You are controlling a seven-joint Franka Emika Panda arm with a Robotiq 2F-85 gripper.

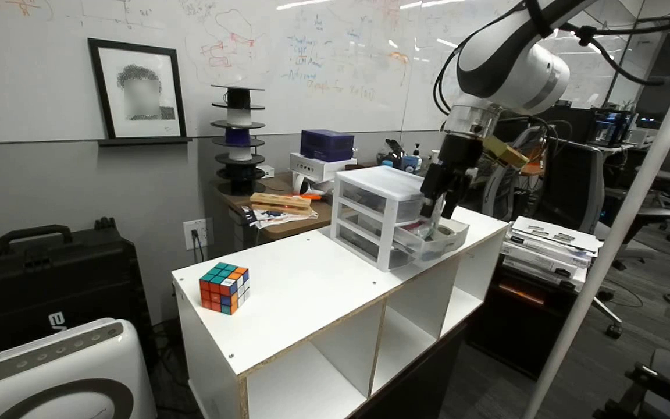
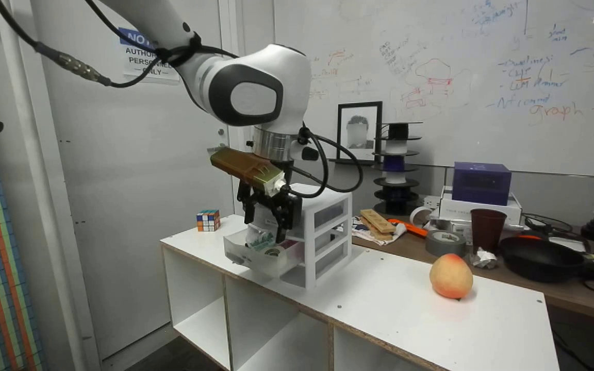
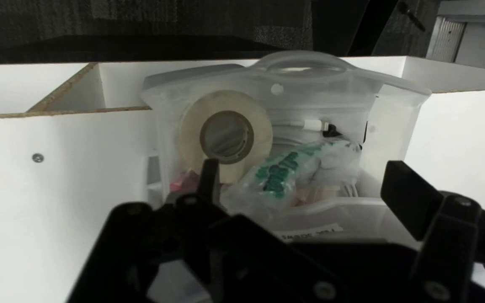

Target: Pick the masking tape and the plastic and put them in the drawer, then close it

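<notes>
Inside the shallow translucent-white plastic drawer (image 3: 335, 97), pulled out from the small boxy white-framed plastic drawer unit (image 1: 373, 215) — both task items, by the look of it. Cream ring-shaped roll of masking tape (image 3: 225, 100) sits near the front wall, at the left in the wrist view; crinkled clear plastic bag with green print (image 3: 284, 176) lies right beside it, seemingly touching. White cable plug (image 3: 313, 125) alongside. Black two-fingered gripper (image 2: 264, 230) low over them, fingers spread wide, nothing held; one fingertip near tape and bag, contact can't be told.

Step in hand, I'd judge: get clear, then close the drawer. Lift straight up first, fingers left apart so neither drags the thin bag along or tips the roll. Clear the rim and the unit's upper front before going sideways. Then narrow the fingers, come round to the outside of the drawer's front and push at the middle, level and slow — off-centre would likely skew it. Watch the bag: it may spring up and snag on the frame; can't tell whether it stands above the rim. If it does, press it down first
</notes>
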